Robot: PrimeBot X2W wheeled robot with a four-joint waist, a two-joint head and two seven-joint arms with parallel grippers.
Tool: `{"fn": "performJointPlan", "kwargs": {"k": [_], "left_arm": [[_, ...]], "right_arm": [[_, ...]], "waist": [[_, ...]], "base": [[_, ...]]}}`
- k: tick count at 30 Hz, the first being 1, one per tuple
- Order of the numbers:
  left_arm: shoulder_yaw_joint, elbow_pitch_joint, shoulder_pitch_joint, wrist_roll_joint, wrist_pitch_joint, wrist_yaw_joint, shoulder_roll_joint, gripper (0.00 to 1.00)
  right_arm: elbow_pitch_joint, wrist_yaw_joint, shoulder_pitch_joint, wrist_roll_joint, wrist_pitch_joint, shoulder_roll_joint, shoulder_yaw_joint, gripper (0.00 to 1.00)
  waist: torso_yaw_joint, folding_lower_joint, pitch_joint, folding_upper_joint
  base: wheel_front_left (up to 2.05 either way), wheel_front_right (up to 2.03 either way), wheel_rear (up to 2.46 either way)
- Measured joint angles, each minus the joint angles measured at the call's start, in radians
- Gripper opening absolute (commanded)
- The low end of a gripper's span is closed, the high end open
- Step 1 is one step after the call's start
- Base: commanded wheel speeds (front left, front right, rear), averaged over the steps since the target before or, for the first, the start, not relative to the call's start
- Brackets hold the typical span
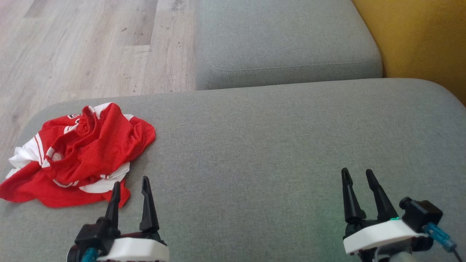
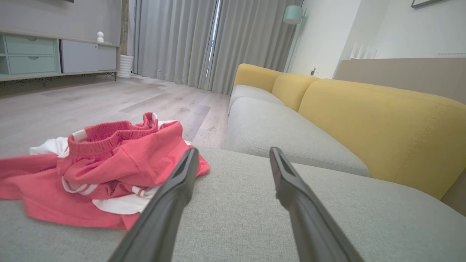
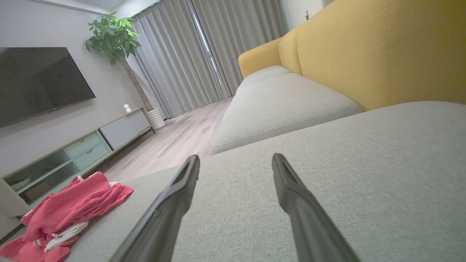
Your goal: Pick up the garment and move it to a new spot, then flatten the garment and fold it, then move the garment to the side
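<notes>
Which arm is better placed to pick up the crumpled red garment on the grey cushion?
The left arm. The left tool, open, sits beside the crumpled red garment; the right tool, also open, is far across the grey fabric cushion.

A grey fabric sofa seat (image 1: 276, 145) carries a crumpled red-and-white garment (image 1: 83, 153), apparently a jersey, near its left edge.

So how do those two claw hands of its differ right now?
The left gripper sits right at the edge of the crumpled red garment. The right gripper is over bare grey cushion, well away from the garment. The left gripper's fingers stand nearly straight up the head view, while the right gripper's lean left. Both are open and hold nothing.
</notes>
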Motion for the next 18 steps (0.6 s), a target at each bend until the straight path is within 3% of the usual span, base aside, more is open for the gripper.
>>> {"fn": "performJointPlan", "kwargs": {"k": [18], "left_arm": [[-0.031, -0.015, 0.020, 0.223, -0.052, 0.016, -0.004, 1.00]], "right_arm": [[0.000, 0.000, 0.007, -0.218, -0.052, 0.000, 0.028, 1.00]], "waist": [[-0.002, 0.0000, -0.019, 0.0000]], "base": [[0.00, 0.00, 0.00]]}}
